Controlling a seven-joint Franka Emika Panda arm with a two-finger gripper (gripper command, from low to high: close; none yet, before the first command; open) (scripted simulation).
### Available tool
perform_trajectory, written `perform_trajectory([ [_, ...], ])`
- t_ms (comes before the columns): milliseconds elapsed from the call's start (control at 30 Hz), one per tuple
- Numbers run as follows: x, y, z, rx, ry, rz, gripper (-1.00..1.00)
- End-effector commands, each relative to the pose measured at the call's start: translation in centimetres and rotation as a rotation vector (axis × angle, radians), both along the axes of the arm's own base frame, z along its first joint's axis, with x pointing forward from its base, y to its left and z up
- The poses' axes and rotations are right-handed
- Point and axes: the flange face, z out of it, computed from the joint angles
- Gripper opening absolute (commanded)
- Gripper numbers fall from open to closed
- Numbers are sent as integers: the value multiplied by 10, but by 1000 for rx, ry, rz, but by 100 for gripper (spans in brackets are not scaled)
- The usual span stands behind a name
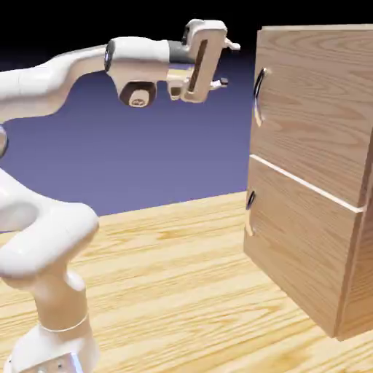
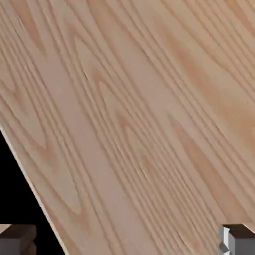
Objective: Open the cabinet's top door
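Note:
The cabinet (image 1: 355, 284) stands at the exterior view's right, light-brown wood grain, both doors shut. Its top door (image 1: 313, 102) carries a long dark curved handle (image 1: 258, 95) near its left edge. My gripper (image 1: 228, 64) hangs level with the upper part of that door, left of the handle and apart from it, its fingers pointing at the cabinet. The jaws stand open with nothing between them. In the hand view the cabinet's wood (image 2: 139, 109) fills nearly everything, with no handle in sight. The gripper (image 2: 127, 244) shows only as two grey fingertips (image 2: 238, 240) at the bottom corners.
The lower door (image 1: 299, 240) sits under a thin pale seam and has a small dark handle (image 1: 250, 199). The wooden table (image 1: 175, 269) runs from my base to the cabinet's foot. A dark wedge shows past the wood's edge at the hand view's lower left.

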Motion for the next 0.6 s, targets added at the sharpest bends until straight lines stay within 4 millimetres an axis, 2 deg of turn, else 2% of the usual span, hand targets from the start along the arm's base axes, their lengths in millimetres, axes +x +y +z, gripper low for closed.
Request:
perform_trajectory([
  [0,4,7,-3,55,-16,0,0],
  [167,28,41,-25,333,-79,12,0],
  [333,62,68,-63,614,-112,27,0],
  [467,94,82,-104,844,-121,33,0],
  [533,97,83,-108,868,-121,32,0],
  [567,109,83,-108,867,-121,33,0],
])
